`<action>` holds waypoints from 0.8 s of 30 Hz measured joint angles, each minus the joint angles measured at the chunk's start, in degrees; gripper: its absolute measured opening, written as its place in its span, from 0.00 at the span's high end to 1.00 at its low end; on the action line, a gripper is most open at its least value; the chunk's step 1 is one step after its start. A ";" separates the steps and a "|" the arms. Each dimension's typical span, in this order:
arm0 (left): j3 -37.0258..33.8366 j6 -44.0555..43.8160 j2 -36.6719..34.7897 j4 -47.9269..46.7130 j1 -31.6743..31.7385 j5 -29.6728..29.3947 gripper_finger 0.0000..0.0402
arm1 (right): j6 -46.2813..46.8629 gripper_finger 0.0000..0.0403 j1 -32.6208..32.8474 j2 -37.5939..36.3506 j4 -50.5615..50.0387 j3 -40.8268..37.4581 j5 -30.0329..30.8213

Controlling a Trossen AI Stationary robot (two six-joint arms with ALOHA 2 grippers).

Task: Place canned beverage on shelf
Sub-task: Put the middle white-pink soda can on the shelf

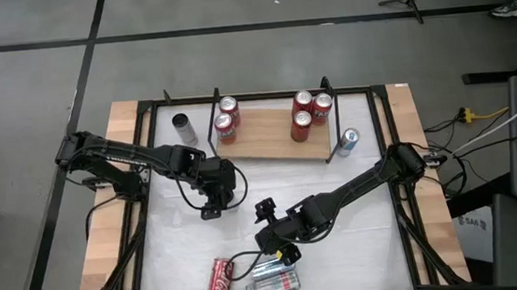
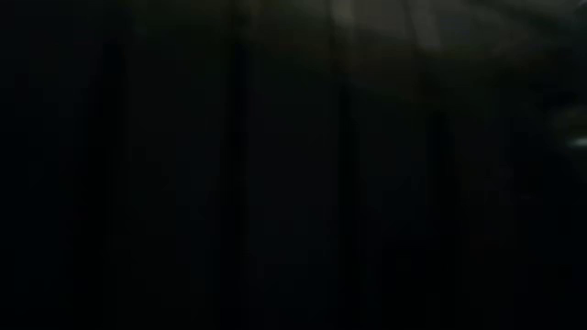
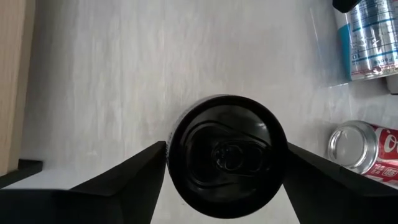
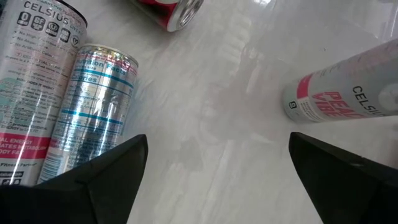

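On the far left of the table stands a dark can (image 1: 183,126), alone beside the shelf (image 1: 263,137). The shelf is at the far side of the table; it already carries two red cans at its left end (image 1: 226,118) and three at its right end (image 1: 310,112), so its middle part is free.

The left gripper (image 1: 214,198) is near the middle of the table. In its wrist view, a silver-white can with a black lid (image 3: 225,155) sits upright between the two fingers (image 3: 134,180), seen from the top. The jaws are spread beside it, and I cannot tell if the pads already touch it. I judge this is the step in hand: to take this can. To do it well, the gripper should close evenly on the middle of the can's body, keep it upright, lift it clear of the table, and put it down on the free middle of the board, away from the red cans.

The right gripper (image 1: 284,246) hangs over the near side, with its jaws spread and holding nothing. Below it lie a red can on its side (image 1: 222,280) and silver cans (image 1: 275,281). Further right, a blue can (image 1: 348,140) stands just beside the shelf's right end. The low view shows nothing.
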 joint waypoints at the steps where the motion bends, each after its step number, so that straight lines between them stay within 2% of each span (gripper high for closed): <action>1: 0.00 0.00 0.00 0.00 -0.02 0.00 0.28 | 0.00 0.05 0.00 0.00 0.00 0.00 0.00; 14: 0.02 -0.26 -0.07 -0.11 -0.04 -2.73 0.13 | 0.00 0.05 -0.02 0.00 0.00 0.00 0.02; 24: 0.11 -0.33 -0.07 -0.04 -0.02 -2.80 0.12 | 0.00 0.05 0.00 0.00 0.00 0.00 0.02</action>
